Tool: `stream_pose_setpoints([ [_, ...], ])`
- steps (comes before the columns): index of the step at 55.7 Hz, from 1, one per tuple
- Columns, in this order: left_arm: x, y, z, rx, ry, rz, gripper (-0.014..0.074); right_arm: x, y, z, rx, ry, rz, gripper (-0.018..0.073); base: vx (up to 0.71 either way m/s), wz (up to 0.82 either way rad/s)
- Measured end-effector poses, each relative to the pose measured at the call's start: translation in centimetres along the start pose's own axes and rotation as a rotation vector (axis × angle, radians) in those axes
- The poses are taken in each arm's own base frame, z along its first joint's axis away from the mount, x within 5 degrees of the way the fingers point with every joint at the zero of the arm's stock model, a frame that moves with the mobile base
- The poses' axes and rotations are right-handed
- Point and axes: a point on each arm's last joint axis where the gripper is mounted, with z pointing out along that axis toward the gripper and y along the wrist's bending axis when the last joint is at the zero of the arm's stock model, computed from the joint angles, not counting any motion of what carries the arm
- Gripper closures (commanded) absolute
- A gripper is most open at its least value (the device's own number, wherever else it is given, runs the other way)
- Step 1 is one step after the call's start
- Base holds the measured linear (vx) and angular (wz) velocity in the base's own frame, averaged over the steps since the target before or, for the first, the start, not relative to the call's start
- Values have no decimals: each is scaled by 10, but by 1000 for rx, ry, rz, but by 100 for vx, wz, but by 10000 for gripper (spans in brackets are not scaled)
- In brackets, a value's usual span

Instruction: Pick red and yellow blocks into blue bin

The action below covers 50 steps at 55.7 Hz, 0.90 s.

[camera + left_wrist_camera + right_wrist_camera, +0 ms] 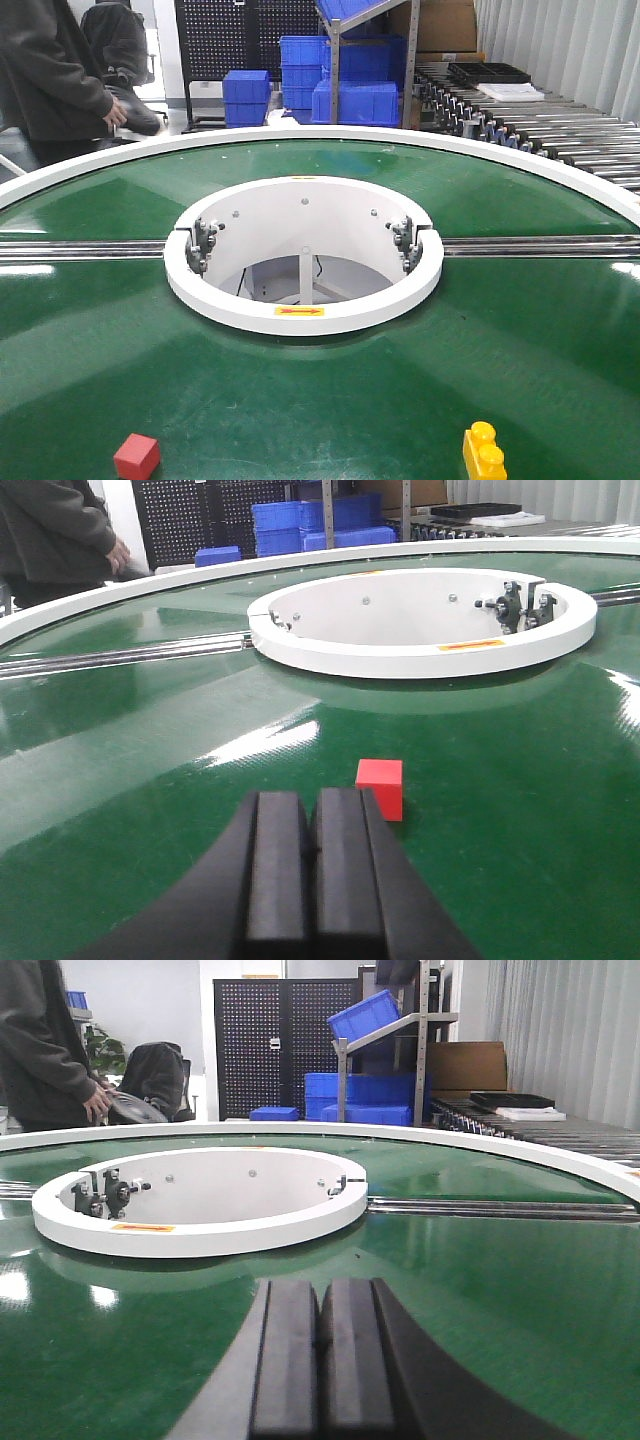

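1. My left gripper [313, 810] has its two black fingers pressed flat together with nothing between them. It sits well above the green table [90, 350], on the near side of the white ring [300, 312].
2. My right gripper [320, 1300] is closed the same way, pad against pad, and holds nothing. It is also on the near side of the white ring, which fills the left half of the right wrist view.
3. The red cube [136, 456] rests on the green table, well clear of the white ring on its near side and to the left in the front view.
4. In my left wrist view, the red cube [380, 787] lies between my fingertips and the white ring, just past the tip of one finger. It does not touch that finger.
5. The yellow brick [484, 453] stands studs-up on the table, well clear of the white ring on its near side and off to the right. It is well apart from the red cube.
6. Beyond the far side of the white ring, off the table, are stacked blue crates [340, 80]. To the left of them stands a person in dark clothes [50, 70].
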Motion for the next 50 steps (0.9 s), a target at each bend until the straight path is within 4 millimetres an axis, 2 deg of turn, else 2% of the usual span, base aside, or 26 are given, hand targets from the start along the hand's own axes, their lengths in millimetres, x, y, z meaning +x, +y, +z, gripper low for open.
stream_pose_setpoints([
  [41, 0, 0, 0, 0, -2, 0, 594, 0, 0, 0, 0, 0, 0, 569, 0, 0],
  [50, -10, 2, -1, -19, -116, -40, 594, -6, 1, 0, -6, -70, 0, 569, 0, 0],
])
